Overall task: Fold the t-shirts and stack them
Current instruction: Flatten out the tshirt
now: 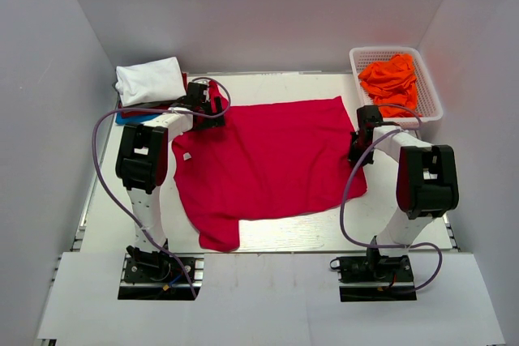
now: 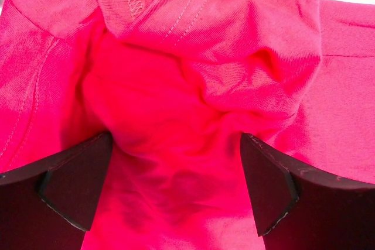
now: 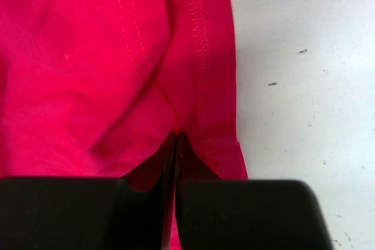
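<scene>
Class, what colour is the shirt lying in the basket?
The shirt in the basket is orange; the top view shows it best.

left arm [image 1: 144,155] low and forward, jaws wide apart; right arm [image 1: 423,177] low, jaws tight together

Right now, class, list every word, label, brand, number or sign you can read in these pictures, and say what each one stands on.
No text here can be read.
Neck label on the red t-shirt: a small white tag, too small to read from the top view.
Both wrist views: only plain red cloth and stitching, no print.
Basket and orange shirts: no writing visible.
</scene>
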You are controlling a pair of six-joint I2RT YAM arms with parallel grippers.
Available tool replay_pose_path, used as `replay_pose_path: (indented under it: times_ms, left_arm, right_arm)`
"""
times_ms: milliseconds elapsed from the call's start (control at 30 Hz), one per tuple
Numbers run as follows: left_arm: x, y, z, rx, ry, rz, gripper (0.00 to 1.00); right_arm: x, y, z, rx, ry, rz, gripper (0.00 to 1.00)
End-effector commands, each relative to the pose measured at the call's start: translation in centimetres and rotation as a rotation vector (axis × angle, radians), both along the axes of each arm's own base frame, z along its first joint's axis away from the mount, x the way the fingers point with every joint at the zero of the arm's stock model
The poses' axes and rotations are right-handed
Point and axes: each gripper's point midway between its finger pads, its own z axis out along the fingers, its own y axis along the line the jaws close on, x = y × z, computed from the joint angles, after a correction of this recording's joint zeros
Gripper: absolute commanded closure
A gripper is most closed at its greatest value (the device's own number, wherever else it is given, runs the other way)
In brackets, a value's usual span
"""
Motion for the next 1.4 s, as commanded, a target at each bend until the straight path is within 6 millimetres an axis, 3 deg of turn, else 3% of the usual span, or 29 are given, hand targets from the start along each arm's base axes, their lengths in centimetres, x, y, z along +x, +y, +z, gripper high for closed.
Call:
replay_pose_path:
  times_ms: [0,200,367,467,533,800,967,1033,1067,1100,1167,1267,1333,1367]
  left_arm:
    - [-0.5,0.2,1.3,-0.011,-0.004,0.003,0.00]
    - [-0.6,0.6,1.2,0.006,0.002,0.016,0.00]
    - [-0.6,0.6,1.2,0.006,0.002,0.016,0.00]
    - [-0.7,1.0,1.0,0.022,0.007,0.027,0.00]
    - [-0.8,1.0,0.6,0.024,0.016,0.027,0.00]
    - [-0.8,1.0,0.4,0.026,0.025,0.027,0.00]
    - [-0.6,0.6,0.7,0.010,0.020,0.016,0.00]
    - [-0.8,0.5,0.6,0.010,0.030,0.002,0.00]
    - [-0.7,0.5,1.0,0.008,0.021,0.002,0.00]
    - [-0.8,0.3,1.0,0.000,0.022,-0.005,0.00]
    - [-0.6,-0.2,1.8,-0.012,0.007,-0.040,0.00]
    - [-0.4,-1.0,3.3,-0.017,-0.026,-0.081,0.00]
    - [0.4,-1.4,5.2,-0.031,-0.061,-0.087,0.00]
    - [0.5,-1.4,6.2,-0.034,-0.077,-0.087,0.00]
  right_arm:
    - [-0.3,-0.5,-0.3,-0.021,0.004,-0.042,1.00]
    - [-0.9,-2.5,0.5,-0.107,0.009,-0.169,1.00]
    - [-3.5,-4.5,1.2,-0.194,0.044,-0.260,1.00]
    - [-4.2,-5.1,1.8,-0.202,0.034,-0.286,1.00]
    - [-4.6,-5.2,1.9,-0.198,0.037,-0.290,0.94]
    - [-6.6,-6.4,1.9,-0.215,0.067,-0.332,0.99]
    - [-8.2,-6.4,1.1,-0.215,0.109,-0.332,0.70]
    - [-7.8,-6.2,1.5,-0.202,0.096,-0.330,0.63]
    - [-7.5,-6.3,1.8,-0.203,0.086,-0.333,0.50]
    - [-7.1,-6.4,2.4,-0.208,0.065,-0.320,0.50]
    - [-5.7,-6.2,4.0,-0.188,0.012,-0.304,0.48]
    - [-2.6,-4.1,6.6,-0.068,-0.107,-0.215,0.43]
    - [-0.6,-3.0,8.5,-0.018,-0.197,-0.157,0.30]
    - [0.4,-1.5,9.3,0.047,-0.234,-0.106,0.21]
